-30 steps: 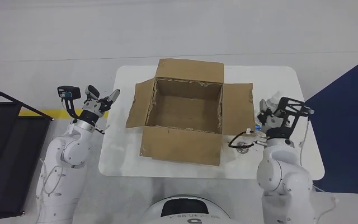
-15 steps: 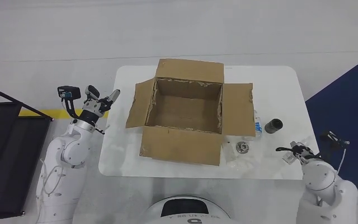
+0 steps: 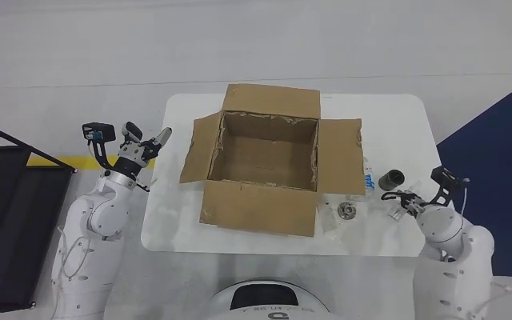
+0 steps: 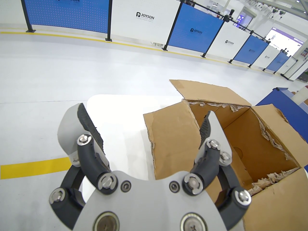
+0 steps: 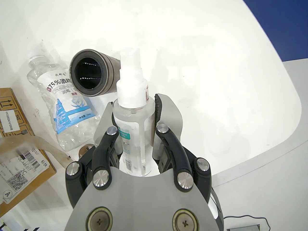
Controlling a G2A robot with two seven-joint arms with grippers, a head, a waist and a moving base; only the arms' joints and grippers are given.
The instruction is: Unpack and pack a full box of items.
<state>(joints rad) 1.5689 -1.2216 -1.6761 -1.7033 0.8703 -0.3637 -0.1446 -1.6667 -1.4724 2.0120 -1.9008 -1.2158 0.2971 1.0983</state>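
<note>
- The right pincer point(image 5: 135, 111) point(image 3: 398, 210) is clenching around the body of a clear spray bottle point(image 5: 131, 97), whose white pump head is sticking out past the fingertips.
- It is hovering over the white table point(image 5: 192, 49) point(image 3: 400, 112), close to that table's edge.
- A dark hollow cylinder point(image 5: 89, 73) point(image 3: 391, 179) is standing upright just ahead of the held bottle's pump, its open end facing up.
- A crushed clear alcohol bottle point(image 5: 65, 111) point(image 3: 369, 180) is lying flat beside the cylinder, between the right pincer and the cardboard box point(image 3: 256, 208) point(image 4: 240, 131).
- A small round metal part point(image 3: 346, 210) is sitting near the right pincer, next to the box's flap.
- The left pincer point(image 4: 144, 116) point(image 3: 149, 132) is hanging released and holding nothing, its fingers spread wide.
- The box is standing just ahead of it with all flaps folded out, and torn cardboard edges are running along its rim.
</note>
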